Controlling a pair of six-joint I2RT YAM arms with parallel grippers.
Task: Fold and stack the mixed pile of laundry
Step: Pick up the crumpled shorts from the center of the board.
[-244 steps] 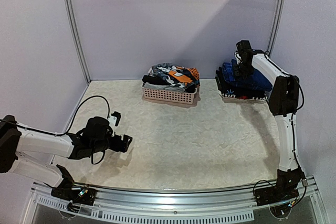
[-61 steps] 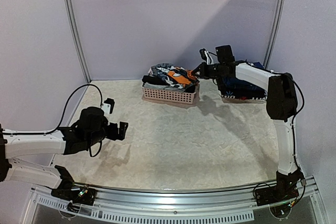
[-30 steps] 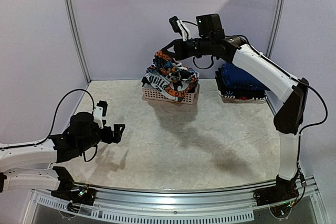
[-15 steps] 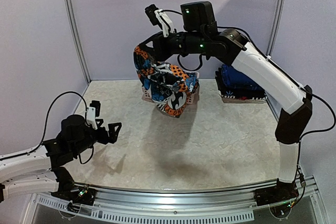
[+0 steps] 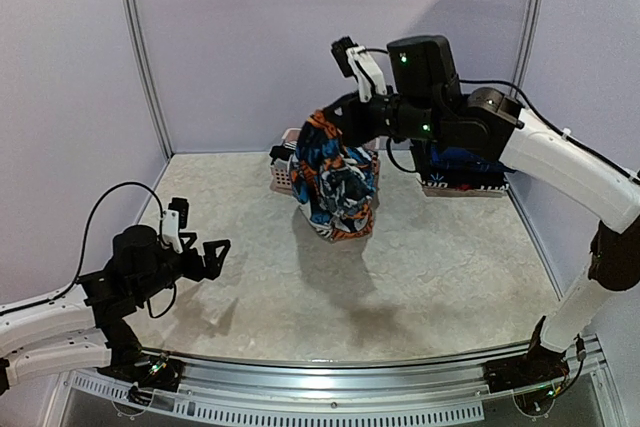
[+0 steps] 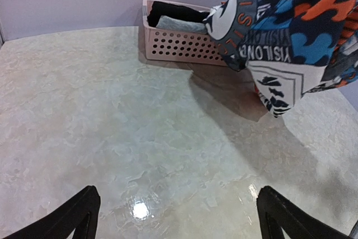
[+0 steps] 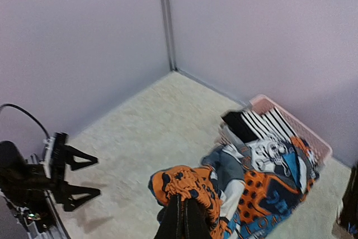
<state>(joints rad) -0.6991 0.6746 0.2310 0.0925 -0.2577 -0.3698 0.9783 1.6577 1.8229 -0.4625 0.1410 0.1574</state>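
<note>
**Patterned garment held aloft over the basket**

The right claw (image 5: 322, 119) was pinched shut on the orange-blue-black-white patterned garment (image 5: 335, 182), and the wrist view showed its dark fingers pressed together into a bunched orange fold (image 7: 182, 202). The soft cloth hung from that grip in a loose, crumpled drape with deep folds. Its lower end hung just above the desk (image 5: 430, 277), in front of the pale pink basket (image 5: 285, 172). From the left wrist, the fabric (image 6: 291, 43) showed block lettering, a white panel with black flecks and blotches of orange and blue.

The basket was rigid plastic. Its long wall (image 6: 179, 46) was pierced with rows of round holes, and it stood near the back wall. Inside it lay a black piece (image 6: 168, 10) and a grey one (image 6: 180, 23), and from above a black-and-white striped piece (image 7: 260, 124) showed at its far end.

At the back right of the desk sat a squared stack of folded clothes (image 5: 458, 163), navy on top with a striped layer at the bottom. The right arm partly hid it.

The left claw (image 5: 205, 229) hovered low over the left side of the desk, well apart from the garment. Its two black fingers were spread wide with nothing between them (image 6: 179, 193). The desk top was pale, marbled and glossy, with a spot of glare.
</note>
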